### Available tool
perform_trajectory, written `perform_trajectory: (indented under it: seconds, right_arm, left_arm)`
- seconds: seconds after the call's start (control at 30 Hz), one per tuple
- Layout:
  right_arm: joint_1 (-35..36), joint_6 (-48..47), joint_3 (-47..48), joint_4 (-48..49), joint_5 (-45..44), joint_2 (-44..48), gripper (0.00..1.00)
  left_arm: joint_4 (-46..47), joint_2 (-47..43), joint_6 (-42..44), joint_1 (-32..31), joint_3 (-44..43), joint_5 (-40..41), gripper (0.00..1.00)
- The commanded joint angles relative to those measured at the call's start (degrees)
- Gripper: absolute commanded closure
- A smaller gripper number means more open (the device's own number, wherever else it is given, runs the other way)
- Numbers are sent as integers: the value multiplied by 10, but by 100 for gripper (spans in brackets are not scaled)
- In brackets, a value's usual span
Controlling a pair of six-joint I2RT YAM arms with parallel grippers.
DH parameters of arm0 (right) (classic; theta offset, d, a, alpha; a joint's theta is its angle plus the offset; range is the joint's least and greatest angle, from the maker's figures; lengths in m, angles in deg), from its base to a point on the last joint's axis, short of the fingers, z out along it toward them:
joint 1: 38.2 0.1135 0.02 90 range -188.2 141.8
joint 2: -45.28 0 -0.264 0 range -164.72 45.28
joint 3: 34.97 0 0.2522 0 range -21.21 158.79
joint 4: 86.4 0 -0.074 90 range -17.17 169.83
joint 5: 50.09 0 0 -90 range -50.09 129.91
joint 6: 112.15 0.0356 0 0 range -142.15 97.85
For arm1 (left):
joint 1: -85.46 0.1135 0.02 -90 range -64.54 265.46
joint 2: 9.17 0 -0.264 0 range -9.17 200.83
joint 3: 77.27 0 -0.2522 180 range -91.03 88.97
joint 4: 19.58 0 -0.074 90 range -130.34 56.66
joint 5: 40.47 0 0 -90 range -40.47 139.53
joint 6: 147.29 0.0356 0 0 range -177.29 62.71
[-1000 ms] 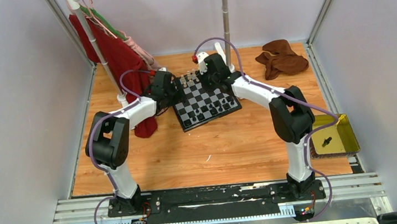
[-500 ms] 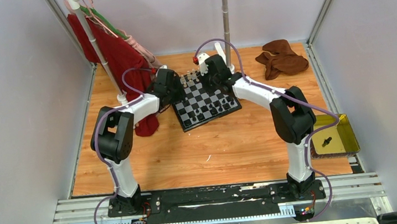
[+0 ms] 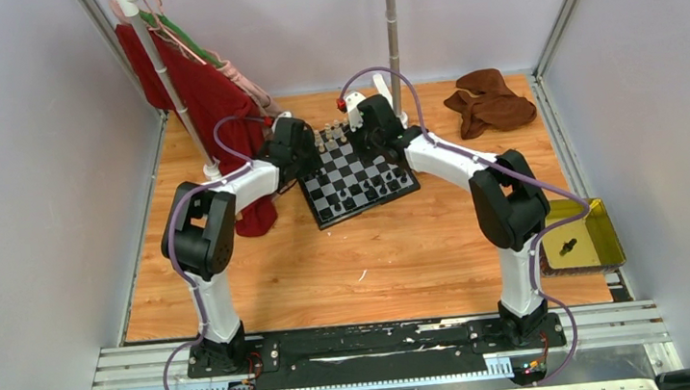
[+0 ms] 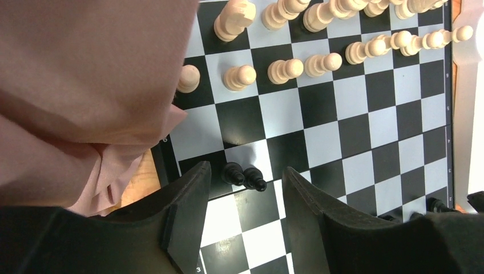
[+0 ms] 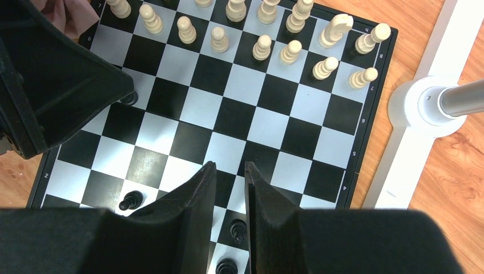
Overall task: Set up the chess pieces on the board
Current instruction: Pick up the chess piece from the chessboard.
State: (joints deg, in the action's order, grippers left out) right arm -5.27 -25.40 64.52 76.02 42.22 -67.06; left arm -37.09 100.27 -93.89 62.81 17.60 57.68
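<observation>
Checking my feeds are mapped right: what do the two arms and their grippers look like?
Both the left arm and right arm have white links with bulky black joint housings, and a purple cable loops along each. The left gripper and right gripper are matte black, each with two angular, wedge-shaped fingers.

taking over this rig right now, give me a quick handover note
Left gripper: open, jaws either side of two black pawns on the board, not closed on them.
Right gripper: jaws nearly together over the black side; two black pieces show in the gap, grip unclear.
Done: cream pieces stand in two rows at the far edge.
Left: black side looks unfinished; a small dark object lies in the yellow tray.
</observation>
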Motion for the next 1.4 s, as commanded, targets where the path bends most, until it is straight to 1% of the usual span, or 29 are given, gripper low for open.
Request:
perform_trajectory:
  seconds: [0.0,0.2,0.67,1.03,1.37]
  right_arm:
    - [-8,-9,-3,4,-1,8,71]
    - [-10,-11,-1,3,-1,7,71]
    - [-13,-13,13,-7,8,-3,71]
    - [-13,-15,12,-8,9,-4,71]
    - [-14,-14,10,-7,9,-5,71]
  left_arm:
    - [-8,17,-1,-2,-14,12,47]
    - [-9,14,-3,-2,-12,33,52]
    - [-14,9,4,-2,-9,46,53]
    - [-15,7,0,-1,-3,51,57]
    - [-21,7,-5,-2,1,49,59]
